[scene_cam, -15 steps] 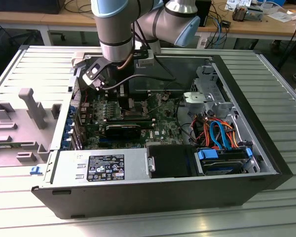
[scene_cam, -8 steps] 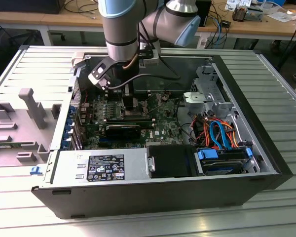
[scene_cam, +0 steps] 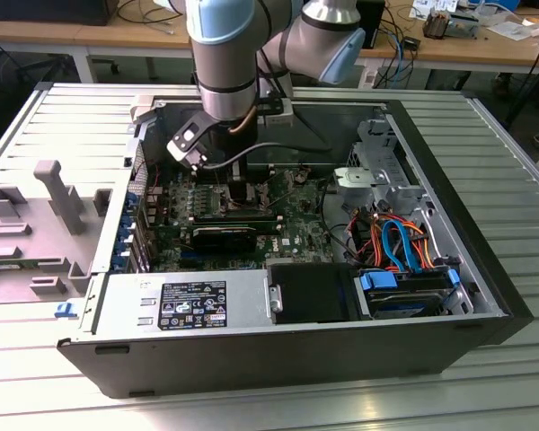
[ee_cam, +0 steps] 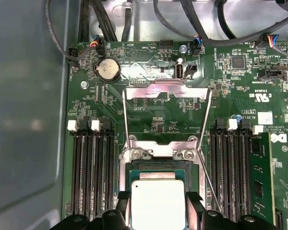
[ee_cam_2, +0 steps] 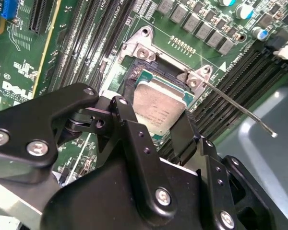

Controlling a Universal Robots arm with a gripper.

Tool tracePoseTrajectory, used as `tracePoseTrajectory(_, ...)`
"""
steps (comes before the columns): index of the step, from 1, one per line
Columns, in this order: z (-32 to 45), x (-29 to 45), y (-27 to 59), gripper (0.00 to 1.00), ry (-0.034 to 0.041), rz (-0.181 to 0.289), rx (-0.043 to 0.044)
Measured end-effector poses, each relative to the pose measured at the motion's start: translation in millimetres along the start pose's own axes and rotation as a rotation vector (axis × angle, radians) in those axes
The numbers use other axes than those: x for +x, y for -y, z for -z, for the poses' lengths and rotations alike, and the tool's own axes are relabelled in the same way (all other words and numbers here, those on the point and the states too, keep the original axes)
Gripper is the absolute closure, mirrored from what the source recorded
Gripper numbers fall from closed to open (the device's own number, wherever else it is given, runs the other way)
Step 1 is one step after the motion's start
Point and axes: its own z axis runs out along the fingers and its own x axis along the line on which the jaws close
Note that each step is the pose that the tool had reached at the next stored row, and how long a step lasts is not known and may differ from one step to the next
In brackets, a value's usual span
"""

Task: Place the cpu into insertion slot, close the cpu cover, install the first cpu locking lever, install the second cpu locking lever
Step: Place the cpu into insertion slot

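The fingers (ee_cam: 123, 206) clench the cpu (ee_cam: 157, 199) by two opposite edges; the cpu sits in the insertion slot (ee_cam: 158, 166). Just beyond the slot, the cpu cover (ee_cam: 168, 90) lies swung open.

Upper centre of the exterior view, the gripper (scene_cam: 238, 187) hangs inside the case (scene_cam: 278, 364); the cpu (ee_cam: 157, 203) lies on the insertion slot (ee_cam: 158, 166) between its fingers, cpu cover (ee_cam: 168, 90) beyond.

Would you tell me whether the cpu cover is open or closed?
Open: the cpu cover is swung back, leaving the cpu exposed.
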Motion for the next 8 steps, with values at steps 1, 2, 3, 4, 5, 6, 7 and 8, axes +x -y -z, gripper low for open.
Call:
tracePoseTrajectory(1,-0.8,-0.3,-0.3,0.45,0.0,0.0,0.0001)
tracePoseTrajectory(2,-1.9,-0.9,-1.2,0.45,0.0002,-0.001,0.0003)
tracePoseTrajectory(3,-2.9,-1.9,-2.1,0.45,0.0003,-0.002,0.0005)
tracePoseTrajectory(4,-3.5,-2.6,-2.5,0.45,0.0003,-0.003,0.0005)
tracePoseTrajectory(5,-4.2,-3.5,-2.8,0.45,0.0003,-0.003,0.0004)
tracePoseTrajectory(6,-4.6,-4.1,-2.8,0.45,0.0004,-0.004,0.0004)
tracePoseTrajectory(7,-5.0,-4.5,-2.7,0.45,0.0004,-0.005,0.0003)
tracePoseTrajectory(8,-5.3,-4.7,-2.7,0.45,0.0004,-0.006,0.0003)
